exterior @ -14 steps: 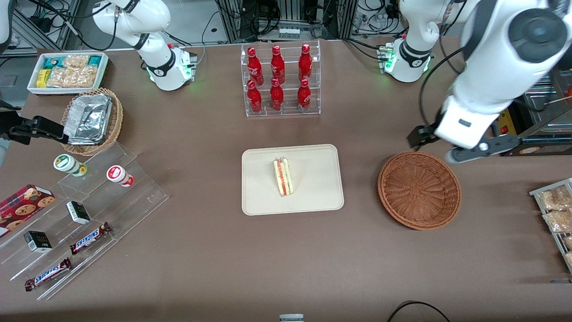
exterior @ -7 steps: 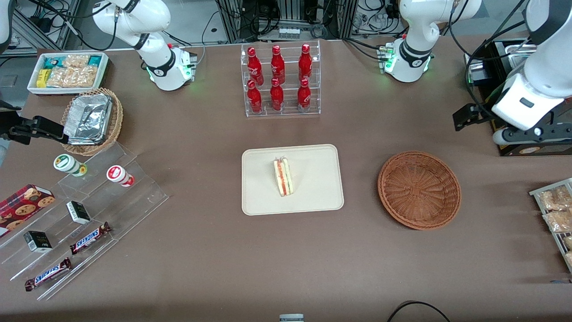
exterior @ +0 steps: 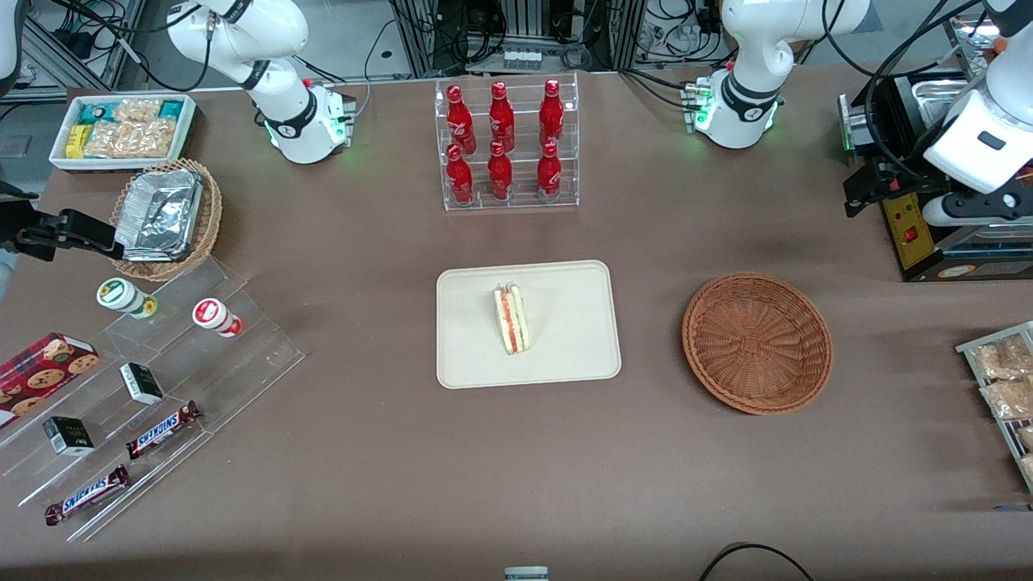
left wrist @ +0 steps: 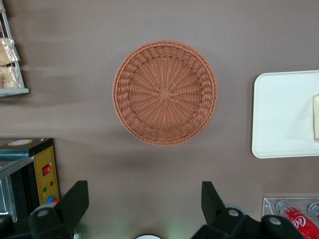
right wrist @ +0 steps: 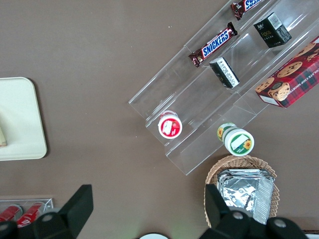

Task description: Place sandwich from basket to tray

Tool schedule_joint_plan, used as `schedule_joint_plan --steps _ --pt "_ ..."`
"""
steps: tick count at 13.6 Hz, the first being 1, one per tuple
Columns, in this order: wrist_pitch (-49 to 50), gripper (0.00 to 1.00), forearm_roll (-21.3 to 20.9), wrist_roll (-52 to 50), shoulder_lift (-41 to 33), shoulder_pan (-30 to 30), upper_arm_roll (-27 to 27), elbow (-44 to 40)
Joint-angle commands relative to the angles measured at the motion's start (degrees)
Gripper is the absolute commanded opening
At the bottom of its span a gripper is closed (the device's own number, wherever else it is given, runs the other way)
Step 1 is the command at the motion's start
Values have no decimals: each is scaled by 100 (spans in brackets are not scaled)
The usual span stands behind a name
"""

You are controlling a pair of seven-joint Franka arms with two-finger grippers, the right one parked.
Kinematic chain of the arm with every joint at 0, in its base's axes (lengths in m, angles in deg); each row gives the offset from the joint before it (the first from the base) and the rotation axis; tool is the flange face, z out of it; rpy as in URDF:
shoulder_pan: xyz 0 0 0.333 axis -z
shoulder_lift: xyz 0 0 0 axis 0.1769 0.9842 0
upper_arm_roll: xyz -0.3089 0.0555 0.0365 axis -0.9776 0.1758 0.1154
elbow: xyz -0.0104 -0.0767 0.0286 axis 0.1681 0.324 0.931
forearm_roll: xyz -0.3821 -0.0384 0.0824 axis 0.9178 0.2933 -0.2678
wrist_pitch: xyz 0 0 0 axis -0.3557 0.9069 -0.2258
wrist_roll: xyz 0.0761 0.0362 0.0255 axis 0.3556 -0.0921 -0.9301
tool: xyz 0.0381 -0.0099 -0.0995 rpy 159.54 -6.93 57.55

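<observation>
The sandwich (exterior: 512,319), a pale wedge with red and green filling, lies on the cream tray (exterior: 565,355) at the table's middle; its edge (left wrist: 316,117) also shows in the left wrist view, on the tray (left wrist: 279,114). The reddish-brown basket (exterior: 757,343) sits beside the tray toward the working arm's end, with nothing in it (left wrist: 165,92). My left gripper (exterior: 980,208) hangs high at the working arm's end of the table, farther from the front camera than the basket. It (left wrist: 144,199) is open and holds nothing.
A rack of red bottles (exterior: 504,145) stands farther back than the tray. A black box with a yellow panel (exterior: 908,230) and a snack rack (exterior: 1001,379) sit at the working arm's end. Acrylic steps with chocolate bars (exterior: 153,387) and a foil-filled tan basket (exterior: 165,218) are toward the parked arm's end.
My left arm has swung away from above the basket toward its own end of the table and farther from the front camera. Sandwich, tray and basket have not moved.
</observation>
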Motion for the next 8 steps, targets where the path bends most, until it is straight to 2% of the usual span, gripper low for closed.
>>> schedule_joint_plan --steps 1,8 --pt "15 100 33 70 424 109 42 -532" --pt "15 100 6 114 575 110 42 -639"
